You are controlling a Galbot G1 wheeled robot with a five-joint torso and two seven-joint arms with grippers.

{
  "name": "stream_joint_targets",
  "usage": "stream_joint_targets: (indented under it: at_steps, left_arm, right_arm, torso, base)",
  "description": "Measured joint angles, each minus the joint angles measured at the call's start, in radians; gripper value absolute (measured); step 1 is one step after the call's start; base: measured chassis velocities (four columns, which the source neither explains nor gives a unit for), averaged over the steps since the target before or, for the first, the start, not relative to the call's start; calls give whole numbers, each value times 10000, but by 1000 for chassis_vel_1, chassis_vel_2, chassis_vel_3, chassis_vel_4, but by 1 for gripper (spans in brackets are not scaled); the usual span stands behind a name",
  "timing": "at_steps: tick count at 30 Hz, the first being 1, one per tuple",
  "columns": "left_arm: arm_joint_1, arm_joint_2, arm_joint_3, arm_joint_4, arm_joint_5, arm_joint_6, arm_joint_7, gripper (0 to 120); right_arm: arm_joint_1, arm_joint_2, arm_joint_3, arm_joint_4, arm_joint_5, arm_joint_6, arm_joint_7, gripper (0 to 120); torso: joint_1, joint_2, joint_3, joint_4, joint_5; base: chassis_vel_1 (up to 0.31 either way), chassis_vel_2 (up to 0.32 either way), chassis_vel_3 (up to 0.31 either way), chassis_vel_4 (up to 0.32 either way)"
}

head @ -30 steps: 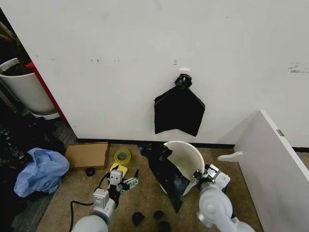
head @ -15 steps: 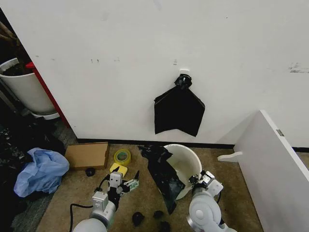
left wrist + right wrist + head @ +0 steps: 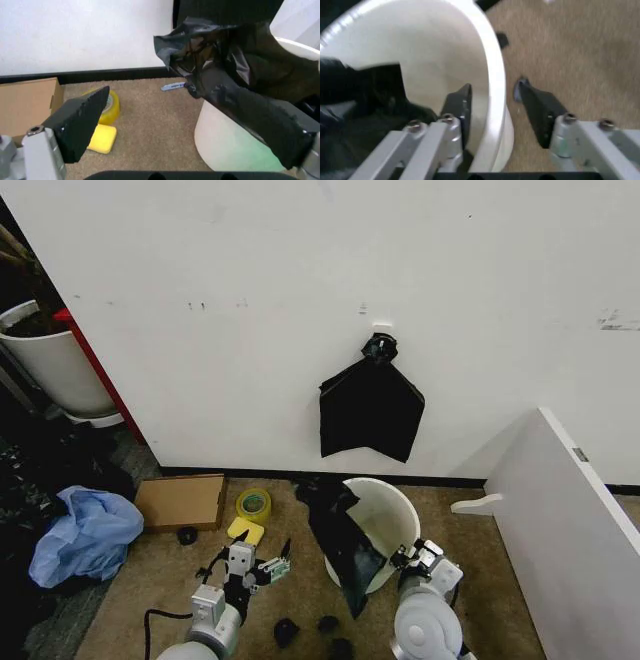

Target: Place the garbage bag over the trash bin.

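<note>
The right end effector (image 3: 492, 99) straddles the rim of the trash bin (image 3: 395, 515), one finger inside and one outside, jaws spread without touching it. The left end effector (image 3: 258, 565) hangs wide open just beside the bin. The garbage bag (image 3: 345, 545) drapes over the bin's left rim, spilling onto the floor.

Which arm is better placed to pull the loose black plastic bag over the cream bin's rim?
Probably the left: the left gripper is open beside the black plastic bag. The right gripper straddles the rim of the cream bin, not gripping it.
</note>
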Motion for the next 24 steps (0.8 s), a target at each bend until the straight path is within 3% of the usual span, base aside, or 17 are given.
stream_joint_targets:
  at_steps: [7,12,15,18,22,24]
  left_arm:
    - [-3,-38,129,-56,23,21,25,100]
    - [-153,-52,280,32,-48,82,46,100]
    - [-225,-48,322,-17,-149,150,56,100]
    - [-405,-17,382,-2,-215,225,72,100]
    - [-454,29,392,48,-223,318,72,100]
    - [-412,20,394,92,-183,368,70,100]
  right_arm:
    - [-342,-473,109,709,-2049,156,-778,63]
    - [-1019,-1571,229,1248,-5013,508,-3958,83]
    - [-1095,-1857,202,1558,-5243,343,-4544,90]
    - [-1012,-2305,1,2345,-4900,-846,-5326,99]
    - [-622,-2762,-235,2822,-4194,-2082,-5977,100]
    - [46,-3143,-421,3101,-3088,-3229,-6353,100]
  torso:
    - [0,0,0,1,0]
    - [0,0,0,-1,1]
    - [0,0,0,0,-2]
    - [0,0,-1,-2,0]
    - [0,0,0,0,0]
    - [0,1,0,-2,-2]
  base:
    - [0,0,0,0]
    - [0,0,0,0]
    - [0,0,0,0]
    - [0,0,0,0]
    - [0,0,0,0]
    - [0,0,0,0]
